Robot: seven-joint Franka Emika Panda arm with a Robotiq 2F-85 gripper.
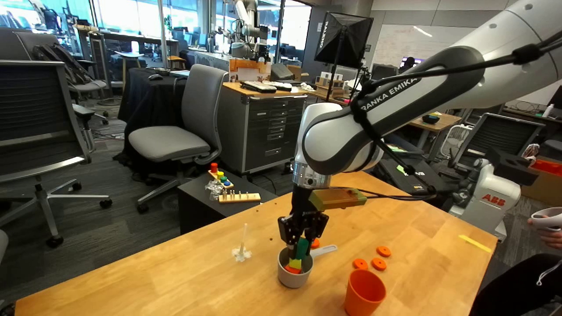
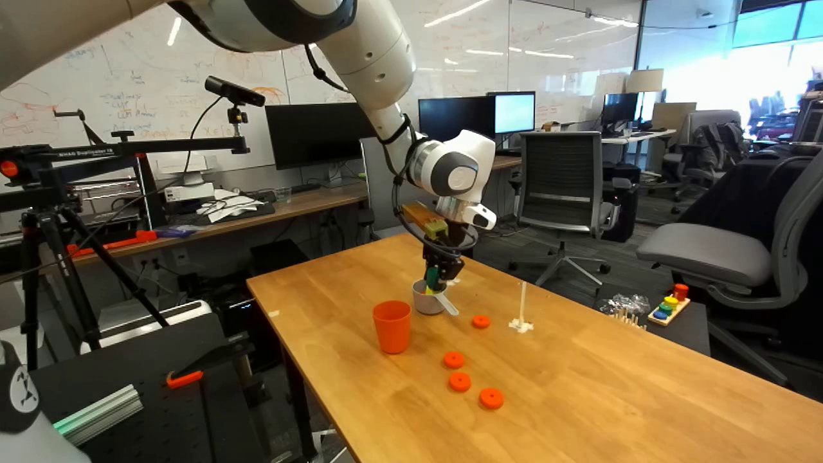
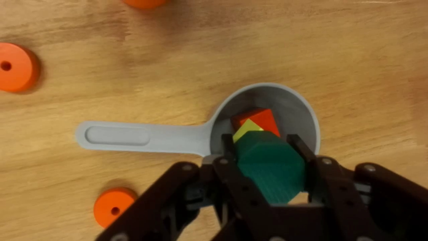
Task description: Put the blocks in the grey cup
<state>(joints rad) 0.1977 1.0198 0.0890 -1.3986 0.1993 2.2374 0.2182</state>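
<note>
- The hand (image 3: 263, 144) points down and grips the green block (image 3: 271, 167) between its two fingers (image 3: 229, 147), which stand apart only as far as the block allows.
- The green block is right at the mouth of the grey cup (image 1: 293, 281); whether its lower end dips below the rim or touches anything inside, I cannot tell.
- Inside the cup are the yellow block (image 3: 246, 128) and the red block (image 3: 264, 118). In the wrist view the yellow one covers part of the red one, and the green block hides part of the yellow.
- The grey cup stands upright on the wooden counter (image 1: 175, 281), its flat handle (image 3: 117, 135) reaching out to one side.
- The taller orange cup (image 2: 393, 334) stands upright near it, apart from it.
- Four orange discs (image 2: 460, 382) lie flat on the counter: one near the grey cup's handle, the other three close together.
- A thin pale stick (image 2: 523, 302) stands upright on the counter, with whitish bits (image 2: 521, 326) around its foot.
- Beside the counter, a low black stand (image 1: 197, 215) carries a wooden pegboard (image 1: 239, 198) and a stacking toy (image 1: 221, 175) with red, yellow, green and blue pieces.
</note>
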